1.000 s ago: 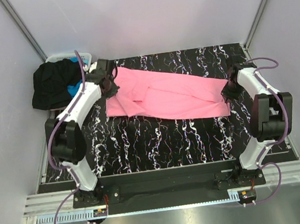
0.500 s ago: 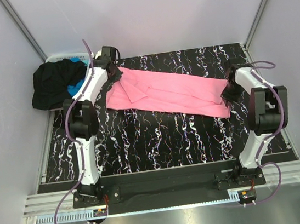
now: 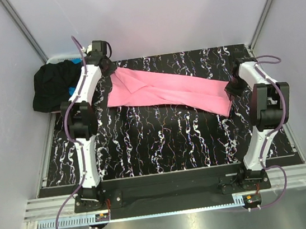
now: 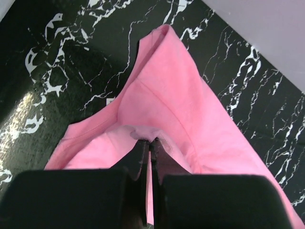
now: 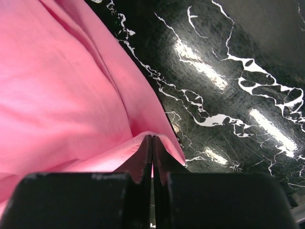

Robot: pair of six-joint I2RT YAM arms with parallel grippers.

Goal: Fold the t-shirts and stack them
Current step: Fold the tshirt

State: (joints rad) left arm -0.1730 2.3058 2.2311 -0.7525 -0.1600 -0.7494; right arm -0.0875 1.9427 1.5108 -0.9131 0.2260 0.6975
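A bright pink t-shirt (image 3: 167,90) stretches as a long band across the back of the black marbled table (image 3: 162,141). My left gripper (image 3: 115,73) is shut on its far-left end, the cloth pinched between the fingertips (image 4: 148,141). At the right end my right gripper (image 3: 230,91) is shut on the pink t-shirt's edge (image 5: 151,137). The cloth (image 4: 181,90) lies mostly on the table between the two grips. A black t-shirt (image 3: 53,85) lies heaped at the back left, with a bit of blue t-shirt (image 3: 74,91) showing under it.
A white slotted basket (image 3: 69,59) stands at the back left corner under the heaped shirts. Pale walls enclose the table on three sides. Purple cables loop off both arms. A metal rail (image 3: 169,194) runs along the near edge.
The left gripper has pulled the pink t-shirt toward the back, stretching it into a narrower band. The left arm has swung far back toward the corner.
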